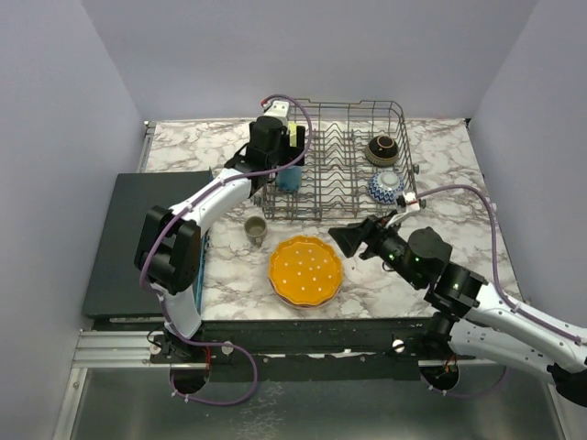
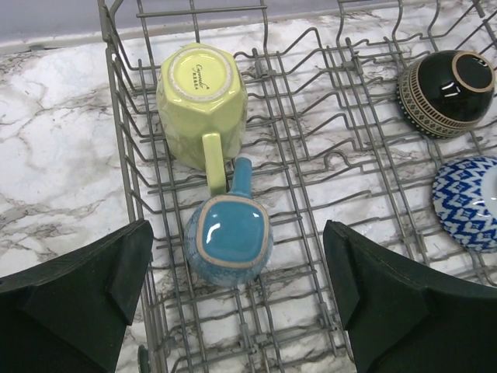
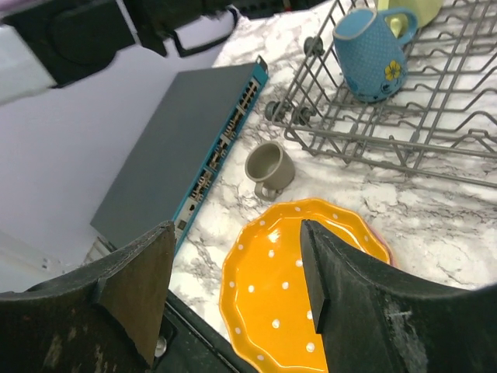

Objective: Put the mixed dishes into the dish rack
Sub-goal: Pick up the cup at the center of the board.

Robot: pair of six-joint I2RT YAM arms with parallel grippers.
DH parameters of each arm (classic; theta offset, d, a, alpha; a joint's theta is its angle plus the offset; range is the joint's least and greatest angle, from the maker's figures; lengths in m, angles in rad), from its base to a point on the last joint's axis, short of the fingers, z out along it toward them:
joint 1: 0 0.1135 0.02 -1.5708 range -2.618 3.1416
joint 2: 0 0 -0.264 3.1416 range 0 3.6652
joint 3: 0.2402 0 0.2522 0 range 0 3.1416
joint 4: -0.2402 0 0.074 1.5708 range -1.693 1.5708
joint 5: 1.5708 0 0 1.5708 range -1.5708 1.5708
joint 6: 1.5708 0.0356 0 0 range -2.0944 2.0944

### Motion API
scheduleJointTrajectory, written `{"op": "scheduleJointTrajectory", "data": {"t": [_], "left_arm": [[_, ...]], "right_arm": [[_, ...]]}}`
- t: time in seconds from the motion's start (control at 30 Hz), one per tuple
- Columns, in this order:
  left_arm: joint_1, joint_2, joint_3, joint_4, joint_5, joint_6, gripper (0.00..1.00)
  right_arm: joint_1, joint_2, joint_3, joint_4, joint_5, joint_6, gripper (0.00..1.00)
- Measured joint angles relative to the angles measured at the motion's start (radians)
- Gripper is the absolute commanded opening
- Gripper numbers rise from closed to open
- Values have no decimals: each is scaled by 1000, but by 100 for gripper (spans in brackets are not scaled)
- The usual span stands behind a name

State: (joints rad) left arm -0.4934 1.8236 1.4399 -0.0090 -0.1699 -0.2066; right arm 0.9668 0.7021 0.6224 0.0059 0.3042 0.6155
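Observation:
The grey wire dish rack stands at the back of the marble table. Upside down in its left end are a yellow mug and a blue mug. A dark brown bowl and a blue patterned bowl lie at its right end. My left gripper hangs open just above the blue mug, touching nothing. In front of the rack sit a small grey mug and an orange white-dotted plate; a pink rim shows under the plate. My right gripper is open and empty above the plate's right side.
A dark box-like block with a teal, slotted side lies left of the table. The grey mug stands between the block, the rack's front wire and the plate. Walls close in the back and both sides.

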Motion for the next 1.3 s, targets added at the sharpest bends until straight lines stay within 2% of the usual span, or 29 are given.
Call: {"op": "scheduleJointTrajectory", "data": {"t": [0.53,0.9,1.3], "left_arm": [[-4,-290,0,-342,46,-184,99],[-5,-504,-13,-585,95,-193,99],[-5,-817,-191,-676,71,-191,99]], "right_arm": [[0,346,204,-100,-116,1,68],[0,573,362,-133,-193,-34,65],[1,760,500,-190,-199,-50,62]]}}
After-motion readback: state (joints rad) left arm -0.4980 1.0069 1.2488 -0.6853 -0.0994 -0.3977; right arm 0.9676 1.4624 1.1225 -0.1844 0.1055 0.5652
